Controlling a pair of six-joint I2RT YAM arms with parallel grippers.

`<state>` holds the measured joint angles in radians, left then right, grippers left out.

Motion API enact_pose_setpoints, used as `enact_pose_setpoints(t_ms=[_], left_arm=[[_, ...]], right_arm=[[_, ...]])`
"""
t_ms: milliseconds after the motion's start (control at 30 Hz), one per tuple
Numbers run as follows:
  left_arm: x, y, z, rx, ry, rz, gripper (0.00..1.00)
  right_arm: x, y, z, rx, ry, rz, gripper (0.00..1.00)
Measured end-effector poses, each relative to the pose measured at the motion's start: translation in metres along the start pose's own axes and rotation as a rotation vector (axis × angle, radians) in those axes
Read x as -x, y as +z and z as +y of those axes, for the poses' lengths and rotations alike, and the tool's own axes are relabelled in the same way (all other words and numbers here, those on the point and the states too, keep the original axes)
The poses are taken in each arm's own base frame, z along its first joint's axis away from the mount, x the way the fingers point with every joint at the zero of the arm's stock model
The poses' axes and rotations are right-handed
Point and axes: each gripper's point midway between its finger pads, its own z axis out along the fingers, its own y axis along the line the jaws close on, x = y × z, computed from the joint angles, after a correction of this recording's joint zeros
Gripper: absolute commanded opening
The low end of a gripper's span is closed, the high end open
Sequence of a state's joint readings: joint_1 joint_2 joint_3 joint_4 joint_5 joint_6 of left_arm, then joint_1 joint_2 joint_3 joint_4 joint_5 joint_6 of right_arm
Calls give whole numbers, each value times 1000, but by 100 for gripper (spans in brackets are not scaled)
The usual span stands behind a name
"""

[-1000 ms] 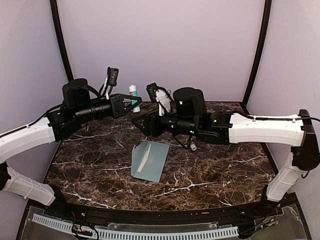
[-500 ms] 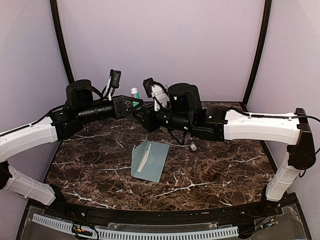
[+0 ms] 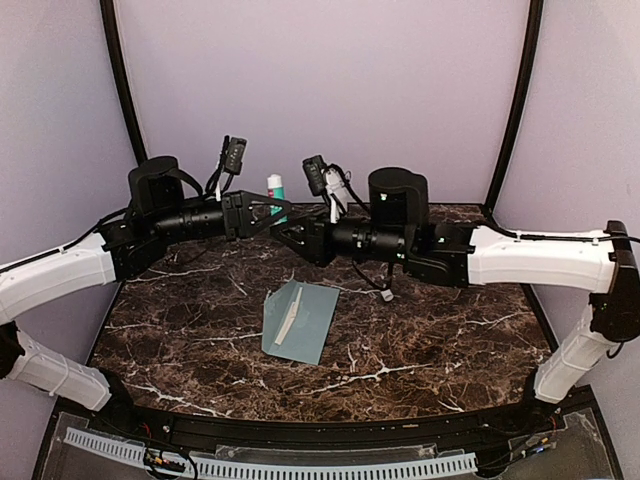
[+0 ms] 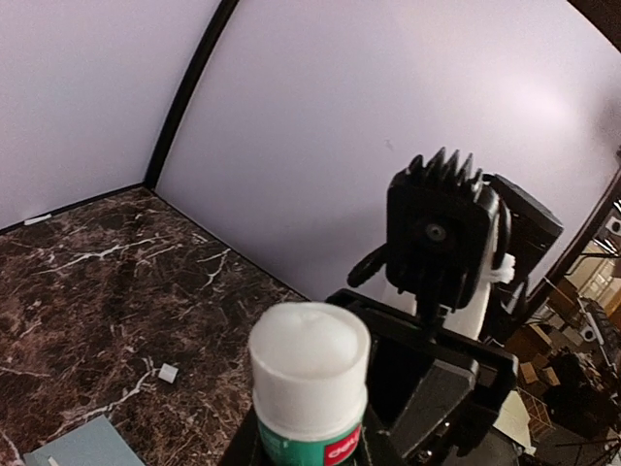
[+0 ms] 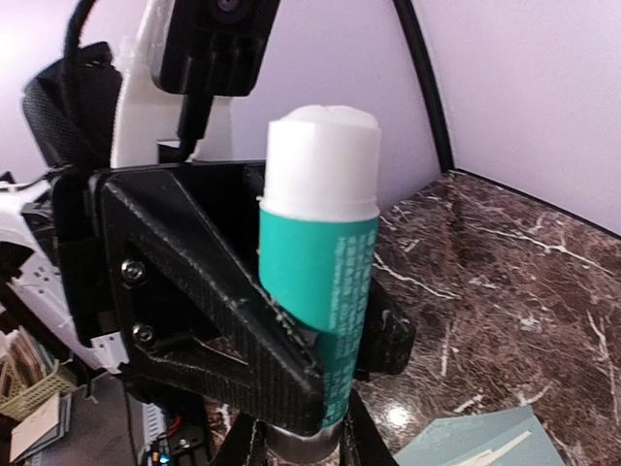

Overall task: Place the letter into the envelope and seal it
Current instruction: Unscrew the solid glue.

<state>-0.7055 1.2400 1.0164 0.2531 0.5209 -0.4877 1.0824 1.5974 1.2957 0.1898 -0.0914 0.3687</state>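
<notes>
- The glue stick is gripped by the left claw.
- The right claw's grip cannot be told.
- The envelope is laid flat on the table, with the letter seen on it.

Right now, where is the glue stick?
Top view: the glue stick is held upright over the back centre of the table in the left gripper, the right gripper close beside it.

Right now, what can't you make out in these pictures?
Letter: top view, the envelope hides all but a cream strip.
Glue stick label: left wrist view, cut off by bottom edge.
Right gripper grip: right wrist view, left gripper and bottom edge hide it.
</notes>
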Motion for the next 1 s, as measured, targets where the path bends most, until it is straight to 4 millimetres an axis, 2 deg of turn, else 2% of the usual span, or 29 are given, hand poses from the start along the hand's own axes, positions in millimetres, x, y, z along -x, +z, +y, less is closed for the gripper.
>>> enact_pose_setpoints(t_ms=[267,367,433,500,600,733,833,900,1000], left_arm=[[6,-15,-77,-407,86,27,0],[2,-20,-90,-481,109,50,0],[-1,-22,-94,-503,116,65,0],[-3,-24,-96,-519,124,76,0],[-5,-25,-96,-523,134,87,0],[-4,-28,-91,-480,144,84,0],[3,-29,-83,-407,156,49,0],[12,-32,-77,-347,163,12,0],[28,-36,-62,-237,163,-57,0]], right_arm=[[17,-42,60,387,14,-50,6],[16,-48,73,465,12,-39,6],[14,-50,76,487,13,-28,7],[12,-51,78,505,12,-18,14],[10,-52,78,513,13,-8,38],[23,-55,65,451,4,-47,58],[38,-63,55,383,0,-96,66],[45,-67,50,345,1,-117,67],[43,-63,37,268,11,-115,69]])
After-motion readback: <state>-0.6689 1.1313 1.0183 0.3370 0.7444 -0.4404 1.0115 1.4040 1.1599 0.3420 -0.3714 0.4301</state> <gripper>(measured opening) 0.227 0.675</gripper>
